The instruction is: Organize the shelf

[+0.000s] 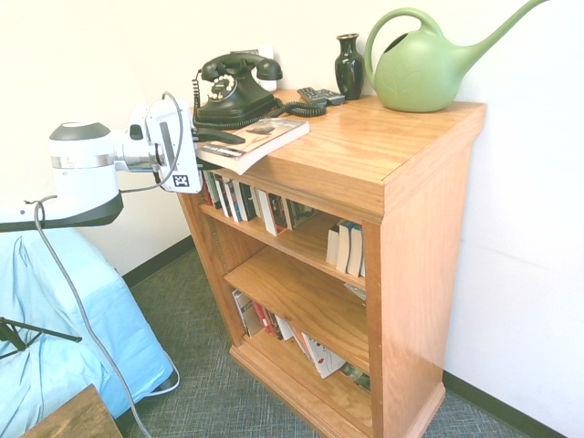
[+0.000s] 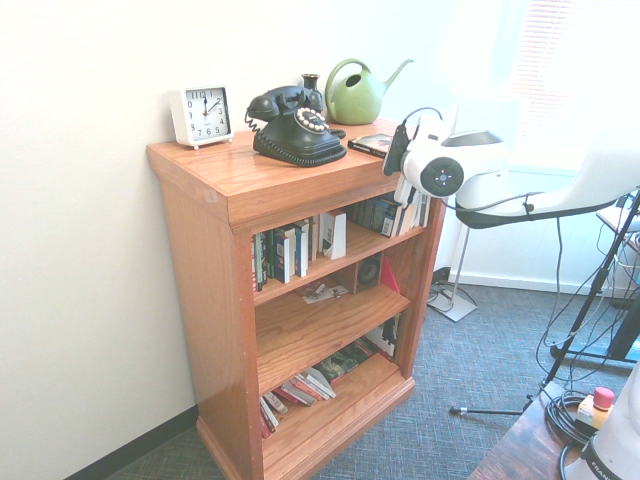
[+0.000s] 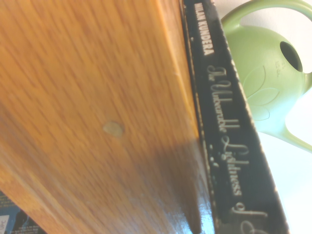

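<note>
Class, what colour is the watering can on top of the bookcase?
The watering can is plain green, seen best in the first exterior view.

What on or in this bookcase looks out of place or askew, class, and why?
A paperback lies flat on the top of the bookcase, jutting over its front edge at the gripper, though other books sit on the tiers below. On the bottom tier, several books slump sideways instead of standing upright.
</note>
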Robot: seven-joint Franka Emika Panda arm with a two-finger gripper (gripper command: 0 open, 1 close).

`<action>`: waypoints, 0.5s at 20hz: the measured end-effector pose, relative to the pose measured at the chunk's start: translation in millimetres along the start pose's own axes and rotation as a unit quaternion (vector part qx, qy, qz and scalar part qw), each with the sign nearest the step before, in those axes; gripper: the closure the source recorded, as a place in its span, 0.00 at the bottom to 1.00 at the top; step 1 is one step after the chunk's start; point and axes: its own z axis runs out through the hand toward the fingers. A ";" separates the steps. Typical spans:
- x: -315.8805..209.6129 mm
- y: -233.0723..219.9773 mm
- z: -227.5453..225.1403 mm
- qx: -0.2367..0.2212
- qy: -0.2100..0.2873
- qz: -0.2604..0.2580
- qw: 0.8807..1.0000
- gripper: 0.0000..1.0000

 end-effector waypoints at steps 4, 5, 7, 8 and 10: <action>1.8 2.1 -1.0 -0.001 0.002 0.003 1.000 1.00; 2.6 3.3 -1.5 -0.001 0.003 0.004 1.000 1.00; 2.7 4.9 -2.9 -0.001 0.003 0.007 1.000 1.00; 2.5 5.5 -4.4 -0.001 0.002 0.009 1.000 1.00; 2.6 8.3 -9.0 0.003 -0.003 0.018 1.000 1.00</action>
